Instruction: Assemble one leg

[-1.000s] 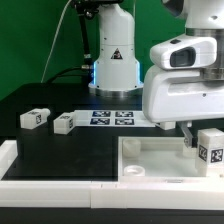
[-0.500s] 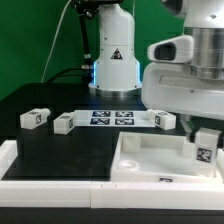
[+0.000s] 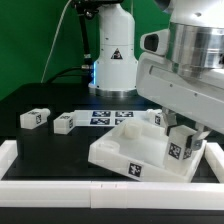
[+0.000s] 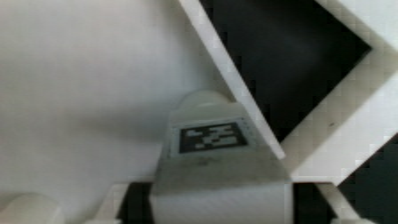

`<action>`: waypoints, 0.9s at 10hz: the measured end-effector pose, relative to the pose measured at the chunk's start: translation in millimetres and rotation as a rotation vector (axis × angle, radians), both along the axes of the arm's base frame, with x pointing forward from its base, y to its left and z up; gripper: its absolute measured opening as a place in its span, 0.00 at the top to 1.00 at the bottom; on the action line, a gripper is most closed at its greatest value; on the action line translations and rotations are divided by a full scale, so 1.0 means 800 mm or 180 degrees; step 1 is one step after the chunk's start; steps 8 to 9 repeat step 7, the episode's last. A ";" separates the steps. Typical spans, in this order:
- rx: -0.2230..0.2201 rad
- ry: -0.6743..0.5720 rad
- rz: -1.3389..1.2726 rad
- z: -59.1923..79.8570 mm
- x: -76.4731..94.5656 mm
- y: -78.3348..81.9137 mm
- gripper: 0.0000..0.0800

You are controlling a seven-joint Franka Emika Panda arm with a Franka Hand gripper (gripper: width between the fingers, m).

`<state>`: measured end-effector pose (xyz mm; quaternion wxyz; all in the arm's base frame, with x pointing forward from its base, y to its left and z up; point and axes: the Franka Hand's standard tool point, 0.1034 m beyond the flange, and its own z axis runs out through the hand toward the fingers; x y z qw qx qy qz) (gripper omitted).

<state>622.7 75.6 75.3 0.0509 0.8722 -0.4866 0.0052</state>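
My gripper (image 3: 181, 136) is shut on a leg (image 3: 184, 151), a small white block with a black-and-white tag, at the right corner of the large white tray (image 3: 130, 152). The tray sits skewed on the black table, and its near corner looks tipped. In the wrist view the leg (image 4: 214, 140) fills the space between my fingers (image 4: 121, 198), pressed against the tray's floor (image 4: 89, 80) beside its raised rim (image 4: 267, 90). Two more legs (image 3: 35, 118) (image 3: 64, 123) lie at the exterior view's left. Another leg (image 3: 157, 118) lies behind the tray.
The marker board (image 3: 108, 118) lies flat at the back middle, in front of the robot base (image 3: 112, 60). A white raised border (image 3: 70, 186) runs along the table's front edge, with another strip at the left (image 3: 8, 152).
The arm has tilted and swung toward the exterior view's left with the leg. The tray has turned and slid left from its square position at the front right.
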 end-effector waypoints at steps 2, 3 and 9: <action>0.0002 0.0002 0.0032 0.000 0.000 0.001 0.31; 0.0002 0.0002 0.0032 0.000 0.000 0.001 0.31; 0.0002 0.0003 0.0032 -0.001 0.000 0.001 0.19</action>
